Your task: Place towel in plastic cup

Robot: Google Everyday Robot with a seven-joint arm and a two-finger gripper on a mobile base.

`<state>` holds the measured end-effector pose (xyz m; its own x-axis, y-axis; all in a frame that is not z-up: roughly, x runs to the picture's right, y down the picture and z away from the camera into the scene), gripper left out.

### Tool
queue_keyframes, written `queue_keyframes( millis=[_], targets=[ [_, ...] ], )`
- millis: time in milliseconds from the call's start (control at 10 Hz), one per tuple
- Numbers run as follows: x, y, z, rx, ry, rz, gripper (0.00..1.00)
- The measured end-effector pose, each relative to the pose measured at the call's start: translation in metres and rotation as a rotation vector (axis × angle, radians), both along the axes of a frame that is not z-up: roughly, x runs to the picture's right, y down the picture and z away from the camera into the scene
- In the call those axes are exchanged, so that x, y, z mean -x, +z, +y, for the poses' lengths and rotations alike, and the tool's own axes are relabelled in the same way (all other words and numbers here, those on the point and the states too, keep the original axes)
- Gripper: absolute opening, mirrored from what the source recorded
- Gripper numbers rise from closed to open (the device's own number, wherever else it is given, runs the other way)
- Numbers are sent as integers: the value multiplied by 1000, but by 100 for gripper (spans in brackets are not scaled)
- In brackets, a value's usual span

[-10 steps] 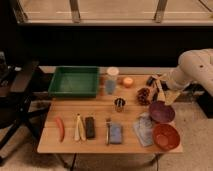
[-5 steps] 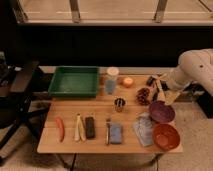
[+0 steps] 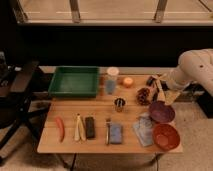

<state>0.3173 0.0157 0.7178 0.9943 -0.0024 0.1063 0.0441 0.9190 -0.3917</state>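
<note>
One step in hand, by judgement: the reach for the towel, with no grasp made yet.

1. Gripper (image 3: 161, 91): fingers apart, empty, to the right of the plastic cup (image 3: 112, 80) and well apart from the cloth.
2. Towel (image 3: 144, 129): pale blue-grey, soft, rumpled, roughly rectangular. It lay flat on the wooden surface (image 3: 95, 111), right of the plastic cup and nearer the camera, its edge against the red bowl (image 3: 166, 136).
3. Plastic cup: tall, translucent, whitish above and bluish below, with a narrow mouth. It probably tips easily.
4. Purple bowl (image 3: 161, 111): round and glossy, right of the plastic cup, between gripper and towel.
5. Metal cup (image 3: 119, 104): short, dark and shiny, just in front of the plastic cup.

Handling note: a descent from above past the purple bowl looked best. Pinching a raised fold near the cloth's middle would make it hang in a narrow bunch. That bunch should then go straight down into the mouth without nudging the wall.
</note>
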Motion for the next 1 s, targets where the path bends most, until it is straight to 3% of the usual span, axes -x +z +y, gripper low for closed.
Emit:
queue_keyframes(
  millis=[1000],
  targets=[
    [2, 0, 2, 8, -3, -9, 80]
  ],
)
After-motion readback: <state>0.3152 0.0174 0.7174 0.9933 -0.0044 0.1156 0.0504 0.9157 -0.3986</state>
